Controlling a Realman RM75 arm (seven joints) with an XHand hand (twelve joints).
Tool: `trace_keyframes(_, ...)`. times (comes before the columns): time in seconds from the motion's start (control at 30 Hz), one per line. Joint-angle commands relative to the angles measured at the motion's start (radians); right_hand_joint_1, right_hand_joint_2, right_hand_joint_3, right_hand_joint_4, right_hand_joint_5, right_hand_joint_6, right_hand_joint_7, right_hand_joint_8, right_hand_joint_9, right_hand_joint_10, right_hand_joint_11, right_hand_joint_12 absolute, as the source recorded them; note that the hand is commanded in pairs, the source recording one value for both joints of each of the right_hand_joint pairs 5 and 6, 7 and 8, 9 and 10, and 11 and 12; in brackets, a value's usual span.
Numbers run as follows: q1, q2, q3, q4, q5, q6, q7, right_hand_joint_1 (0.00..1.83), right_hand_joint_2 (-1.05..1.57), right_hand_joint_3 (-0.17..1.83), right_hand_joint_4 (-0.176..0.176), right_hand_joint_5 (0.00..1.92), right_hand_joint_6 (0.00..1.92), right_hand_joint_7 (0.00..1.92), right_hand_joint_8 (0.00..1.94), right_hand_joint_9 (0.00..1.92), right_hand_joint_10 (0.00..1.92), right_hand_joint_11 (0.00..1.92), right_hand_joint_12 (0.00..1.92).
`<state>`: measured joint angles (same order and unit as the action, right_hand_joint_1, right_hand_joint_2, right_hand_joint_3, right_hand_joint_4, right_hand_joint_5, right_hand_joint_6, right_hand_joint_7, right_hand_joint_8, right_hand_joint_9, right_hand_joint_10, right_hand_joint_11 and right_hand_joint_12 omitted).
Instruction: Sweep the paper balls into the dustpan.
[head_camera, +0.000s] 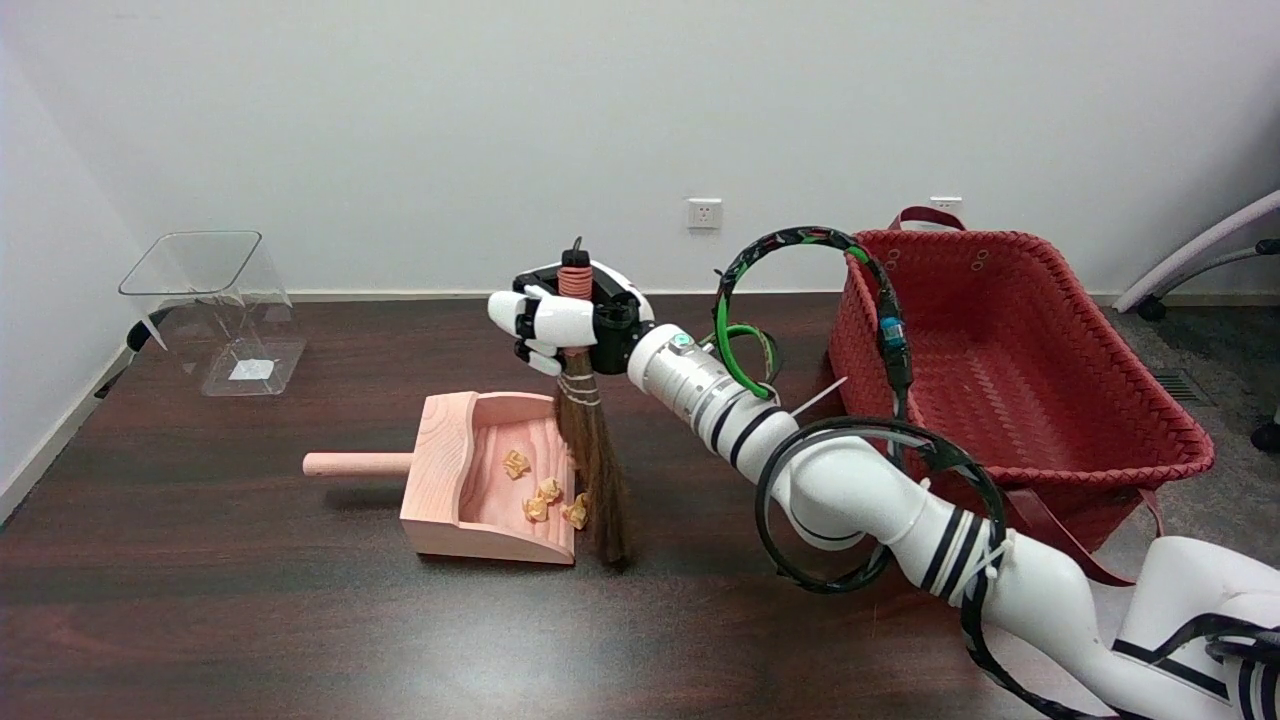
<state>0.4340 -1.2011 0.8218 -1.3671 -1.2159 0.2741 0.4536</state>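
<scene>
The right hand is wrapping its fingers around the small brown straw broom, brushing at the mouth of the pink wooden dustpan on the dark desk. The little orange paper balls are sitting inside the dustpan. One more gentle push looks needed for the ball nearest the edge.

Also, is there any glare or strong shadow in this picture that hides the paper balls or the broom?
In the head view, a soft pale glare lies on the dark table near the front edge, away from the work. The paper balls in the dustpan are sharp and evenly lit. The broom, held by the right hand, is clear, with only faint shadow at its bristle tips.
</scene>
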Motion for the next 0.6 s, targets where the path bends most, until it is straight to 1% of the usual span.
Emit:
trace_keyframes(0.03,0.017,-0.05,-0.013,-0.042,0.023,-0.008,0.001,1.37,0.87,0.91,0.0,1.92,1.92,1.92,1.92,1.92,1.92,1.92,1.92)
trace_keyframes(0.6,0.084,-0.11,-0.058,0.011,0.016,-0.001,0.007,1.36,0.88,0.89,0.0,1.92,1.92,1.92,1.92,1.92,1.92,1.92,1.92)
